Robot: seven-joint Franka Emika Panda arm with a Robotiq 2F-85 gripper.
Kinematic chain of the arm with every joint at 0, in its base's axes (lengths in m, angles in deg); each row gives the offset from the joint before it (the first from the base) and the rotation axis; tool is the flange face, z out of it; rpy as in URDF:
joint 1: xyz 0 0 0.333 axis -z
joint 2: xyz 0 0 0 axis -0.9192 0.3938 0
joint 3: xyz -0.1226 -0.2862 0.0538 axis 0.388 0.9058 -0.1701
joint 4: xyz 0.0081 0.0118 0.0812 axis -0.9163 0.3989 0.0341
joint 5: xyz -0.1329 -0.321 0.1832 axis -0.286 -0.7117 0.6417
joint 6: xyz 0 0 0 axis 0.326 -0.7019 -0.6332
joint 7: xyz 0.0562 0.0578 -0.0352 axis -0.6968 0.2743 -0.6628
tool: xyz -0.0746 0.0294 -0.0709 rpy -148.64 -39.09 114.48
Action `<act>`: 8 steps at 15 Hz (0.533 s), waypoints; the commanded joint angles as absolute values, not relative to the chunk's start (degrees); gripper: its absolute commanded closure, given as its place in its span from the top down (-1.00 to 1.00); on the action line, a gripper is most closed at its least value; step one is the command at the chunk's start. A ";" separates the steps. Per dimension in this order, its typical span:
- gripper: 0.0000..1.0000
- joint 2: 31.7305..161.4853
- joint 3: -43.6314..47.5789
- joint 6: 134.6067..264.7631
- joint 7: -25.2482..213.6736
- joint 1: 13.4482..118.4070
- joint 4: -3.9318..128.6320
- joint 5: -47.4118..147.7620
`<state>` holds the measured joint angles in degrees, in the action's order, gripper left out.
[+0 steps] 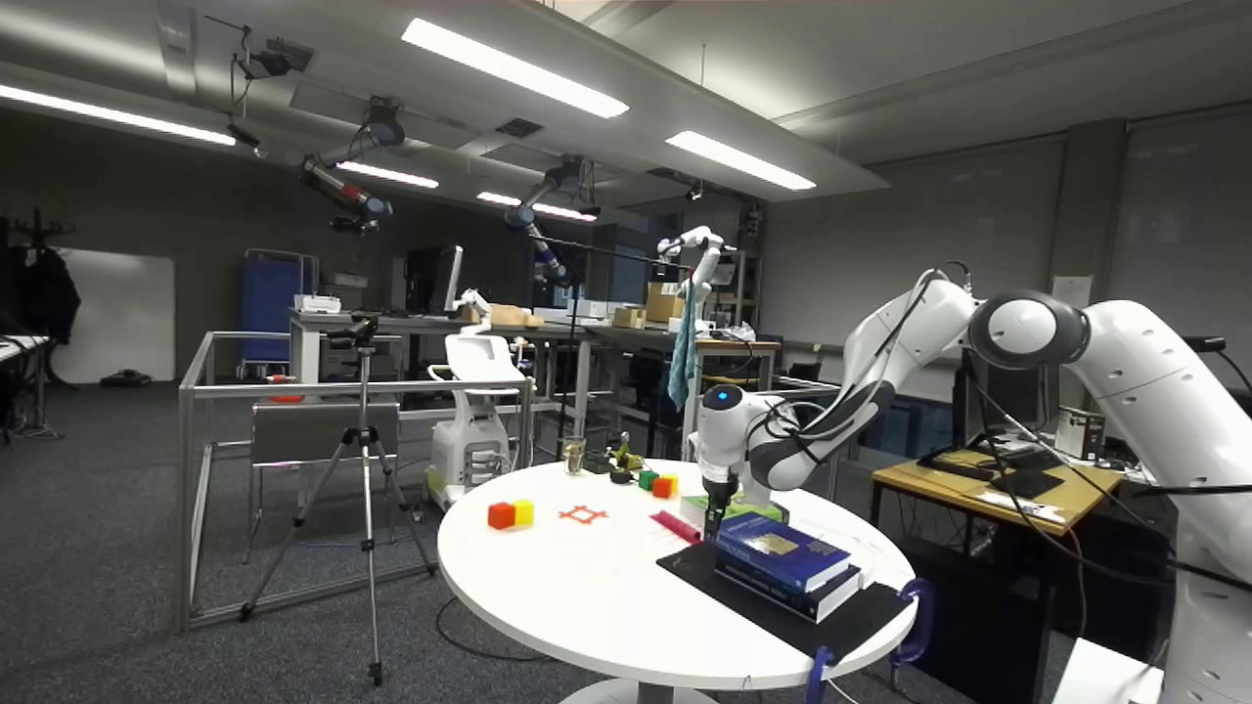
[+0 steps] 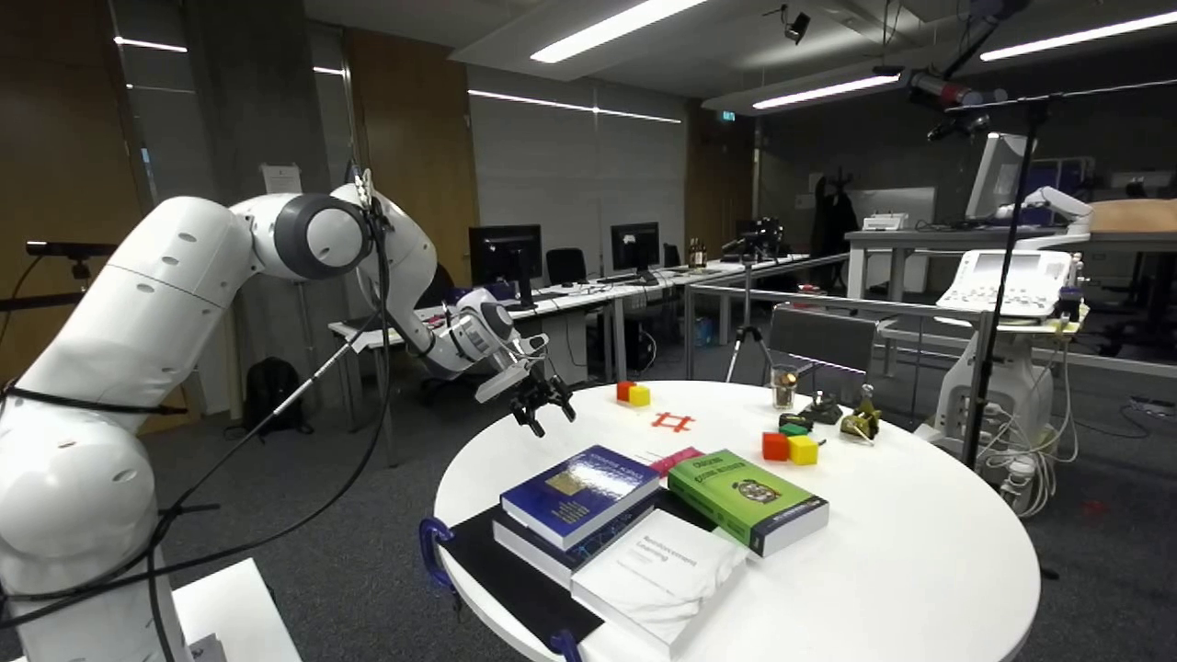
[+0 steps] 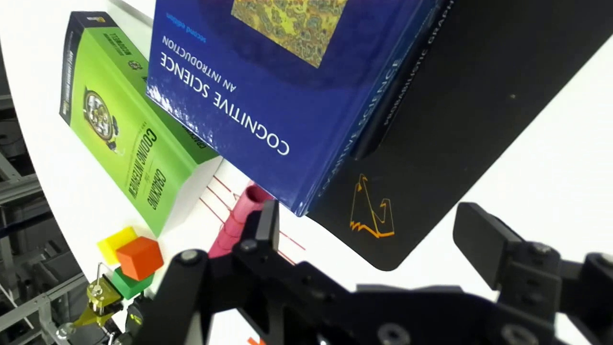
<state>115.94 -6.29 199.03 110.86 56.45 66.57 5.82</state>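
Left of the blue book [image 3: 268, 91] in the wrist view lies the green book [image 3: 139, 139], and the pink tube [image 3: 234, 223] sits just off the blue book's title end. The blue book lies flat, its long axis running up and right, away from the hand [image 3: 369, 228], which is nearest its corner between spine and title end. The hand is spread wide, holding nothing, and in an exterior view hangs over the tabletop [image 2: 919, 524], apart from that book. The black mat [image 3: 493, 96] extends to the book's right.
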 commanded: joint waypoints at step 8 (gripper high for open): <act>1.00 103.28 -5.24 203.10 99.78 57.91 78.71 18.31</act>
